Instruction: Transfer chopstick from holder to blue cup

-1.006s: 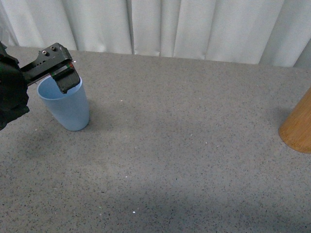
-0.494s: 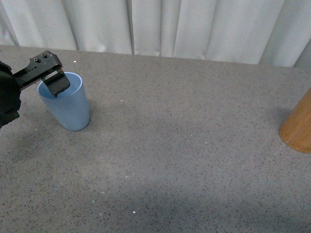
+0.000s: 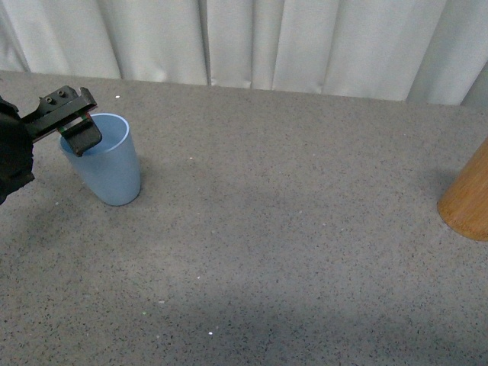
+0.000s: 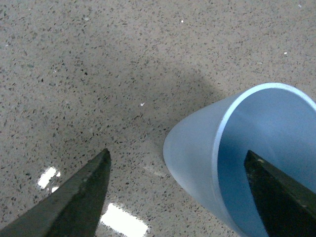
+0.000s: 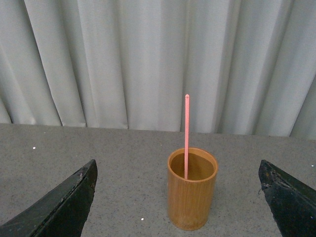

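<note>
The blue cup (image 3: pixel 109 169) stands upright at the left of the table. My left gripper (image 3: pixel 74 128) hangs open over its left rim. In the left wrist view the blue cup (image 4: pixel 192 153) has its wall between the open fingers of the left gripper (image 4: pixel 176 154), one finger over the cup's inside, the other over the table. The holder (image 3: pixel 467 200) is cut off at the right edge. In the right wrist view the holder (image 5: pixel 191 200) stands upright with one pink chopstick (image 5: pixel 186 129) in it. My right gripper (image 5: pixel 177 165) is open, short of the holder and holding nothing.
A grey speckled tabletop (image 3: pixel 274 229) stretches between cup and holder. White curtains (image 3: pixel 267 38) hang along the table's far edge. Bright reflections lie on the table (image 4: pixel 123 219) near the left gripper.
My left gripper has drawn back to the left over the blue cup, from the cup's middle to its left rim. The cup and the holder have stayed put.
</note>
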Controlling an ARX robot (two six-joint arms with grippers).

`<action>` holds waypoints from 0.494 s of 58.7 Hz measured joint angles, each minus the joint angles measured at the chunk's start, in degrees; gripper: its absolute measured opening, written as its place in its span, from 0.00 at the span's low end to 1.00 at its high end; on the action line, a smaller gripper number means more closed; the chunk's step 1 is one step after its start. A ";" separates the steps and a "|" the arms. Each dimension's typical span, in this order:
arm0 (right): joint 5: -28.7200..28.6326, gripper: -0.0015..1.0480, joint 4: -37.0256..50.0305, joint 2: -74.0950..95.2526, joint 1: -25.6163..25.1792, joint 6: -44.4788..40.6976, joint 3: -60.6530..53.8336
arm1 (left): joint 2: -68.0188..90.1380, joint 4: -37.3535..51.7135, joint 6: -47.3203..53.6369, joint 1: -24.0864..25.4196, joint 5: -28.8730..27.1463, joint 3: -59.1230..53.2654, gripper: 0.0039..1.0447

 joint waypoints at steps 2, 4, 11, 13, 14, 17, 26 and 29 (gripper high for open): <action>0.00 0.91 0.00 0.00 0.00 0.00 0.02 | 0.09 0.44 0.28 -0.15 0.00 0.00 0.74; 0.00 0.91 0.00 0.00 0.00 0.00 0.02 | 0.17 0.63 0.59 -0.31 0.02 0.00 0.68; 0.00 0.91 0.00 0.00 0.00 0.00 0.02 | 0.50 1.01 1.33 -0.98 0.90 -0.11 0.51; 0.00 0.91 0.00 0.00 0.00 0.00 0.00 | 0.59 1.27 1.53 -1.18 0.98 -0.17 0.46; 0.00 0.91 0.00 0.00 0.00 0.00 0.02 | 0.61 1.38 1.66 -1.22 1.05 -0.22 0.44; -0.02 0.91 0.00 0.00 0.00 0.00 0.02 | 0.63 1.84 2.01 -1.53 1.42 -0.35 0.36; 0.00 0.91 0.00 0.00 0.00 0.00 0.00 | 0.46 3.39 3.17 -2.08 3.26 -0.83 0.15; 0.00 0.91 0.00 0.00 0.00 0.00 0.02 | -0.07 3.96 3.96 -2.21 4.87 -1.40 0.05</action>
